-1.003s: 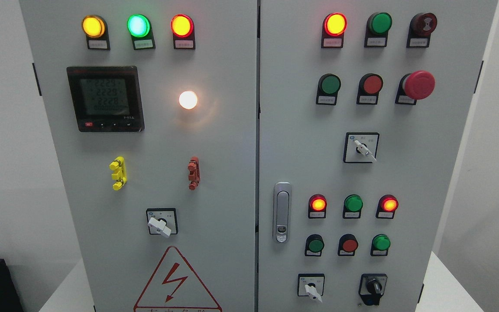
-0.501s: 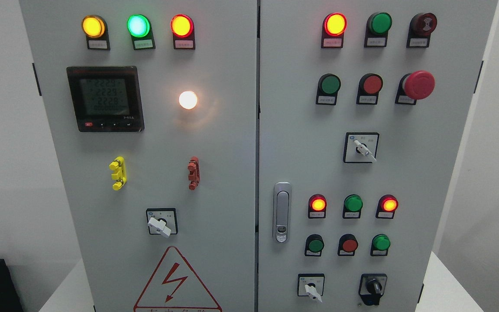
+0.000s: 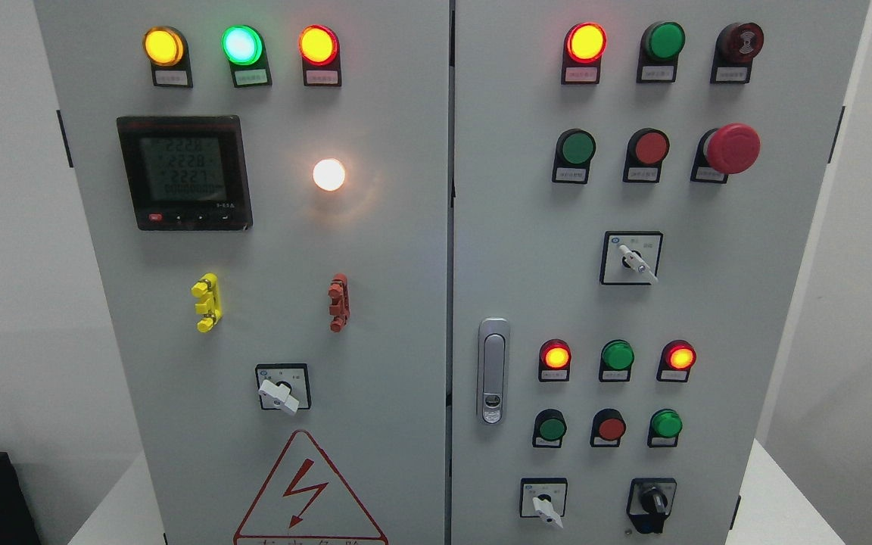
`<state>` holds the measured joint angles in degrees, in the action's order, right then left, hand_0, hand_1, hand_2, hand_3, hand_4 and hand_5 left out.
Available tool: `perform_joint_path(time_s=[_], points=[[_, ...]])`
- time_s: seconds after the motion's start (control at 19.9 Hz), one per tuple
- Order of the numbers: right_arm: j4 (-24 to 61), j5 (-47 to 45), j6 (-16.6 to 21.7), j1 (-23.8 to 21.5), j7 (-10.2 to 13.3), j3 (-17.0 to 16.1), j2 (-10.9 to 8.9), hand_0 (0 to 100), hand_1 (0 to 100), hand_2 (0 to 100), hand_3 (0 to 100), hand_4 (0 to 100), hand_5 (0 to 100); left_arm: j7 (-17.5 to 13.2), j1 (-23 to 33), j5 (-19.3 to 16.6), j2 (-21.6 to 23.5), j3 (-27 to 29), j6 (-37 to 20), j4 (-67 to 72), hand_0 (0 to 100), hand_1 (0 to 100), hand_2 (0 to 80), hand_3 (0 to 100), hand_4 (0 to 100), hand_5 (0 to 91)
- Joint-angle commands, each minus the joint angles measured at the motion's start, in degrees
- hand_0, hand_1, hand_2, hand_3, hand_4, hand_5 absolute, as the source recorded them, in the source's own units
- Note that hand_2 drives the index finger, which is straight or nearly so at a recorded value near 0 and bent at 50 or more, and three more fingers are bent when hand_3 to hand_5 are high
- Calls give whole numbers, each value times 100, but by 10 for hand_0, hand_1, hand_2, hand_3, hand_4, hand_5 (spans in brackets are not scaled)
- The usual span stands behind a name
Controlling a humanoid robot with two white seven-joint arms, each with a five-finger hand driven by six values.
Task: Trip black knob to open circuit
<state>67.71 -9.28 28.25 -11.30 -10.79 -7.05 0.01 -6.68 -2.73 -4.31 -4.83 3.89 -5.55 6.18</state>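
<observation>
Neither hand shows in my head view, so I cannot tell whether either one is wide, narrow or holding anything. I judge the task at its opening step: no reach toward the panel is visible.

Item one: the black knob [image 3: 652,500] sits at the bottom right of the right cabinet door [image 3: 777,318], just right of a white switch [image 3: 544,504] and below a row of three small buttons, the nearest being green [image 3: 664,424]. Its pointer appears to stand roughly upright, leaning slightly left; the exact setting is too small to read.

Item two: several red lamps, including one [image 3: 585,42] at the top of that door, are lit, so I judge the circuit still closed.

Next move, in my judgement: bring a hand in low on the right, pinch the knob alone and turn it, keeping clear of the white switch.

Containers: none in view apart from the closed cabinet; its contents are hidden.
</observation>
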Motion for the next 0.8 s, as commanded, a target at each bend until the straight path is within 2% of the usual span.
perform_joint_path(time_s=[0.0, 0.35, 0.55, 0.6, 0.65, 0.75], points=[[2069, -161, -398, -74, 42, -33, -98, 0, 39, 0, 293, 265, 179, 0, 0, 0, -1, -2, 1, -143, 120, 389, 0, 0, 0, 0], [2729, -161, -689, -83, 42, -51, -98, 0, 37, 0, 438, 412, 293, 0, 0, 0, -1, -2, 1, -143, 120, 389, 0, 0, 0, 0], [3002, -161, -733, -92, 51, -51, -98, 0, 37, 0, 630, 518, 364, 0, 0, 0, -1, -2, 1, -143, 120, 389, 0, 0, 0, 0], [3046, -161, -733, -92, 51, -51, -98, 0, 37, 0, 707, 581, 419, 0, 0, 0, -1, 6, 1, -143, 120, 389, 0, 0, 0, 0], [3099, -161, -742, -92, 51, -51, -98, 0, 37, 0, 717, 596, 434, 0, 0, 0, -1, -2, 1, -143, 120, 389, 0, 0, 0, 0], [3221, -161, -856, -92, 51, -51, -98, 0, 36, 0, 776, 678, 569, 0, 0, 0, -1, -2, 1, -143, 120, 389, 0, 0, 0, 0]])
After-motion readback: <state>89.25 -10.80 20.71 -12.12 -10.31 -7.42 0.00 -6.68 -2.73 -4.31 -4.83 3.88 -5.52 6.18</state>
